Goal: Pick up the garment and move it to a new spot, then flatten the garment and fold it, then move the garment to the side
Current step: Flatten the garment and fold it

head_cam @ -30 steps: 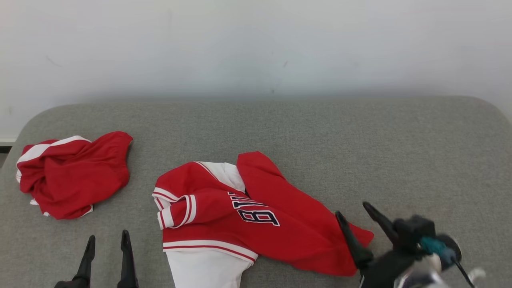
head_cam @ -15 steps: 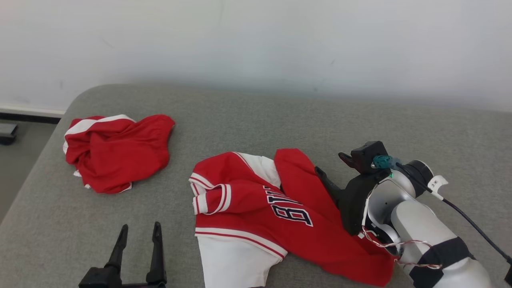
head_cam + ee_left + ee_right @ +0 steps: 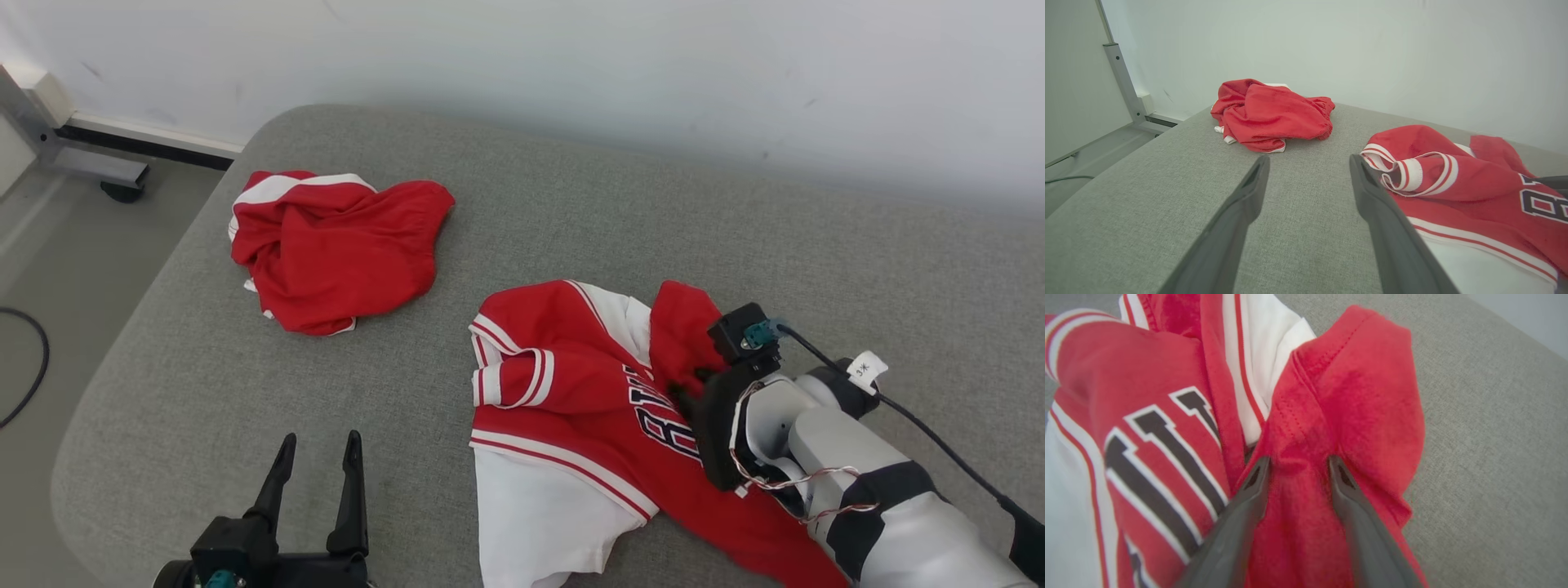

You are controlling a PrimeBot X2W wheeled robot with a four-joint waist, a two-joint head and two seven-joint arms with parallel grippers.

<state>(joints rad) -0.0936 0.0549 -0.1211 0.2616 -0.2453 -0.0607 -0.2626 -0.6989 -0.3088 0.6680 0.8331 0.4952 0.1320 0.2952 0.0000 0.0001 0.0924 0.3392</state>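
Observation:
The garment, a red and white jersey [image 3: 571, 392] with dark lettering, lies rumpled on the grey padded surface [image 3: 571, 204]. My right gripper [image 3: 682, 390] is pressed down into its upper right part. In the right wrist view the gripper [image 3: 1298, 459] stands open, its two fingers apart on either side of a raised fold of the jersey's red cloth [image 3: 1355, 388]. My left gripper [image 3: 320, 441] hovers open and empty over bare surface left of the jersey. From the left wrist, that gripper [image 3: 1309, 159] points between the jersey [image 3: 1453, 175] and the other garment.
A second red garment [image 3: 335, 245] lies crumpled at the surface's far left corner, also in the left wrist view [image 3: 1269, 112]. Left of the surface is floor with a black cable [image 3: 24, 359] and a metal frame foot [image 3: 82, 163]. A white wall stands behind.
The head camera has swung, shifting the whole picture right. My right gripper moved from the jersey's lower right hem up onto its red fold, fingers a little closer together. The left gripper stayed open.

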